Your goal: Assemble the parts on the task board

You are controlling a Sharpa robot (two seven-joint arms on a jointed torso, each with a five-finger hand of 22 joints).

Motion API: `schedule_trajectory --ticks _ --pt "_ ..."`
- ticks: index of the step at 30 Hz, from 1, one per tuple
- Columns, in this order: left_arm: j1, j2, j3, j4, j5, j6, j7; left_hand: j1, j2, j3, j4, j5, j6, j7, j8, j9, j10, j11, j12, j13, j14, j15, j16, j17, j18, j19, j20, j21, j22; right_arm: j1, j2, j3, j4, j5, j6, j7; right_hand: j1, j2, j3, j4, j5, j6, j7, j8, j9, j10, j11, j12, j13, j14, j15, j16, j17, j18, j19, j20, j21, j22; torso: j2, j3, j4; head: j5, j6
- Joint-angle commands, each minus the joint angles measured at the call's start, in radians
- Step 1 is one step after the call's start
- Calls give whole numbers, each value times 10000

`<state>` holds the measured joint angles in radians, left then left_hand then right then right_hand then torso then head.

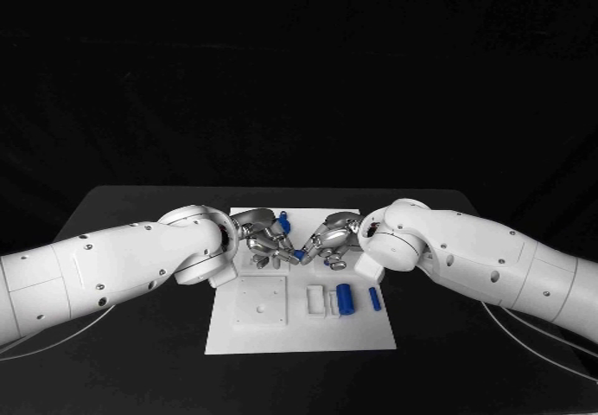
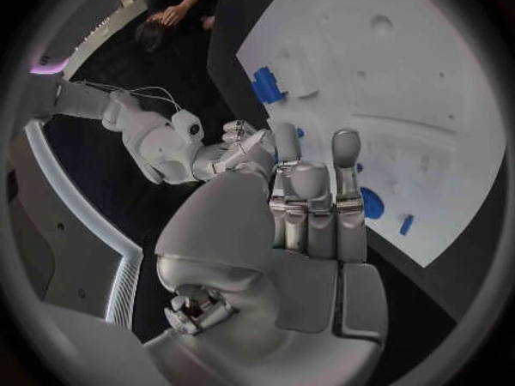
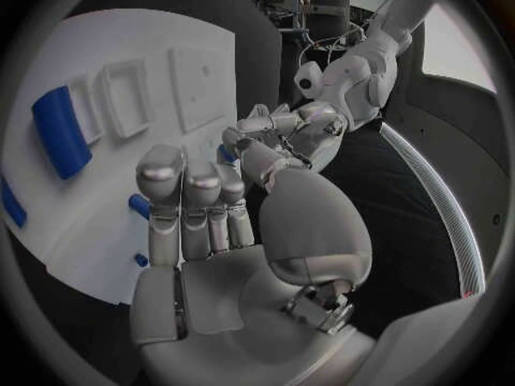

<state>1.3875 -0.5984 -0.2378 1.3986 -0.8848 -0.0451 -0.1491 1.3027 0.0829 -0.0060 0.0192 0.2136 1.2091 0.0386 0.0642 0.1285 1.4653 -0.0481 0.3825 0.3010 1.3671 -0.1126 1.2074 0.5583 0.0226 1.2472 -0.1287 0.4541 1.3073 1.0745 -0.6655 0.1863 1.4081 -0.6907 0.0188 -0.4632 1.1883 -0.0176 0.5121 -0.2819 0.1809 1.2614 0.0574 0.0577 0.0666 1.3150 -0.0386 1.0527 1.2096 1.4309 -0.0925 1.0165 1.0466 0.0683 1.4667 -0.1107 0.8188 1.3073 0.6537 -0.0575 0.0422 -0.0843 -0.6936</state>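
A black worktop (image 1: 137, 207) carries the white task board (image 1: 299, 333) before a dark backdrop. Over the board's far end, the left robot hand (image 1: 264, 240) and right robot hand (image 1: 330, 239) meet fingertip to fingertip; whether either grips a part, I cannot tell. Two blue parts (image 1: 346, 299) lie near the board's right edge.

task board (image 1: 303, 333): white plate, flat, mid-tabletop | blue parts: thick cylinder (image 1: 344, 300) and thin one (image 1: 374, 299) lying side by side toward board's right edge | another blue part (image 1: 282, 225) near board's far edge
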Motion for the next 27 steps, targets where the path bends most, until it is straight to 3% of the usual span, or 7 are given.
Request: schedule_trajectory --ticks 1,6,13,19,27 --pt "-63 78 -25 71 433 180 77 -395 -292 -141 255 -48 -95 6 -3 -102 379 -49 26 -2 71 -2 -63 9 -30 36 -34 25 193 55 82 54 122 272 4 559 -20 98 77 2 47 50 2 58 15 61 -1 36 13 29 -49 -39 -7 -23 222 -75 -36 971 -1 3 -7 -15 13" --pt "-63 82 -25 64 517 181 70 -615 -583 -20 690 -174 -170 62 6 -305 356 -30 1 30 71 13 -71 24 -21 54 -19 -13 193 55 84 54 130 254 1 557 -20 98 77 2 47 50 2 58 15 61 -1 36 13 29 -49 -39 -7 -23 222 -75 -36 971 3 3 0 -23 21" --pt "-63 94 -25 62 538 213 32 -552 -594 91 720 -155 -205 74 7 -362 347 -35 -17 44 70 16 -72 33 -17 64 -14 -25 196 55 84 54 139 246 -9 557 -22 94 89 3 69 49 2 58 15 59 -2 28 14 31 -48 -37 -1 -24 223 -75 -29 973 3 7 1 -31 24" --pt "-63 118 -25 57 537 151 30 -384 -477 218 623 -95 -224 74 5 -388 346 -36 -26 51 77 13 -66 40 -15 72 -16 -22 199 55 80 54 151 246 -1 562 -22 94 89 3 69 49 2 58 15 59 -2 28 14 31 -48 -37 -1 -24 223 -75 -29 973 3 5 -1 -34 25" --pt "-63 155 -25 39 579 -132 111 387 -4 670 34 129 -197 53 19 -359 375 -35 -46 51 84 6 -49 57 -9 66 -23 -7 205 54 63 54 171 255 21 562 -22 94 89 3 69 49 2 58 15 59 -2 28 14 31 -48 -37 -1 -24 223 -75 -29 973 4 8 -1 -53 27"
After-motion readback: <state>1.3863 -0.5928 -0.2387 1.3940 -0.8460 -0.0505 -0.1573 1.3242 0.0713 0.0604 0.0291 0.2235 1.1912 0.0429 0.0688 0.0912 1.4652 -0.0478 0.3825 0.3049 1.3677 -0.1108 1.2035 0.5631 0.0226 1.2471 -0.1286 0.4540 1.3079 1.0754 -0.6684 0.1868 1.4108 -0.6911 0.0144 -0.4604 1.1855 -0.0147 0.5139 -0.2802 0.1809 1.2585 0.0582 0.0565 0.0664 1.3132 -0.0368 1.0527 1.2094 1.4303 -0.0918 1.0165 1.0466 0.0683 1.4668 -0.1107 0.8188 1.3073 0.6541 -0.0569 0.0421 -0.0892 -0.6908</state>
